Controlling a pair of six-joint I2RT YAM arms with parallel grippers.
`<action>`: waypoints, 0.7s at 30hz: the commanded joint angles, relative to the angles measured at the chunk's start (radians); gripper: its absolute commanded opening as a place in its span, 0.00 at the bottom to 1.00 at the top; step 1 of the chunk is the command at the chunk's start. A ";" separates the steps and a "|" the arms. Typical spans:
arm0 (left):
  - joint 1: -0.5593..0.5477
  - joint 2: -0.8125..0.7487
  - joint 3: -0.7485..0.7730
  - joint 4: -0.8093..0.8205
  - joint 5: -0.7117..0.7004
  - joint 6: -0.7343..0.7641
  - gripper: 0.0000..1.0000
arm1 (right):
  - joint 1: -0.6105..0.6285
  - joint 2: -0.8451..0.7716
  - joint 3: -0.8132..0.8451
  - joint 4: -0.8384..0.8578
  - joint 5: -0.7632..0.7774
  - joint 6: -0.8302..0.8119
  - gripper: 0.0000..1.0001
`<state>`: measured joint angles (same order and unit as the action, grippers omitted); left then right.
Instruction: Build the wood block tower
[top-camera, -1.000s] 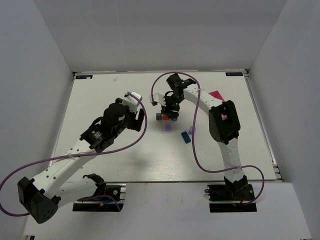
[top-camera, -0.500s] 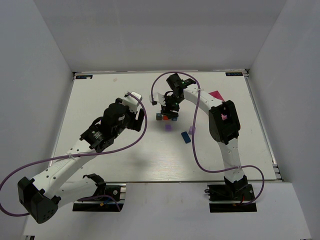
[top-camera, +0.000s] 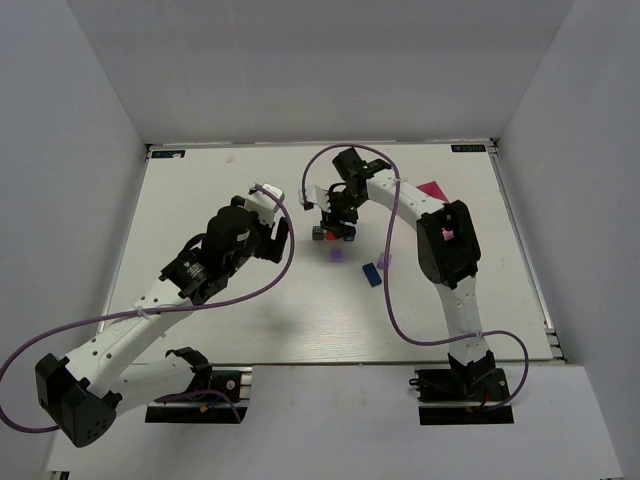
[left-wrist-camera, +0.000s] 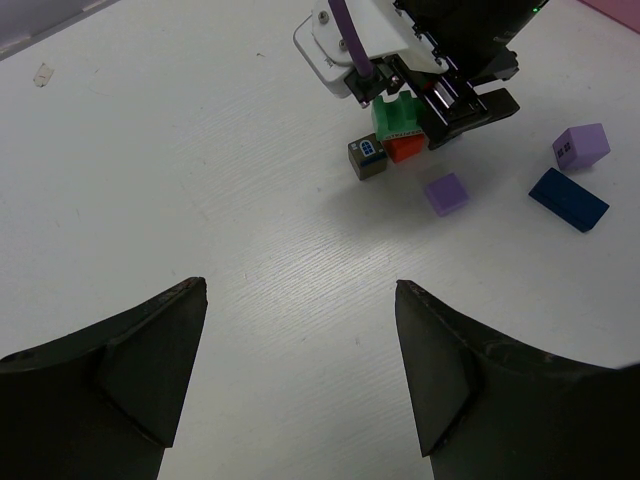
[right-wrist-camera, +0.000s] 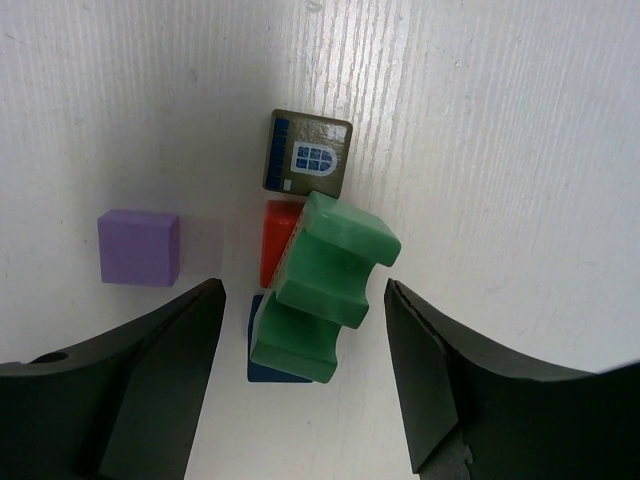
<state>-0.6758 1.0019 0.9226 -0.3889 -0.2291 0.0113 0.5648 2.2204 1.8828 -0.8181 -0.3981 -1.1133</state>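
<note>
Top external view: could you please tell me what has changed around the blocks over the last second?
Nothing visibly moved. The right gripper stays put, jaws open either side of the green block resting on the red block. The left gripper, purple cube and window block kept their places.

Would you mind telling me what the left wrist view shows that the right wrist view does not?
Only the left wrist view shows the long dark blue block and the patterned lilac cube, lying off to the side. Only the right wrist view shows the blue block, partly hidden beneath the green piece. Both show the green piece, the red block beside it, the window-printed cube and the plain purple cube.
</note>
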 joint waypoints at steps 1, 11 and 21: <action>0.007 -0.028 -0.007 0.004 -0.016 0.006 0.86 | 0.007 -0.019 -0.008 0.019 -0.025 0.018 0.71; 0.007 -0.028 -0.007 0.004 -0.016 0.006 0.86 | 0.015 -0.024 -0.024 0.040 -0.024 0.029 0.71; 0.007 -0.028 -0.007 0.004 -0.016 0.006 0.86 | 0.017 -0.021 -0.024 0.034 -0.022 0.020 0.58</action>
<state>-0.6758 1.0019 0.9226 -0.3889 -0.2291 0.0113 0.5774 2.2204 1.8622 -0.7853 -0.3996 -1.0954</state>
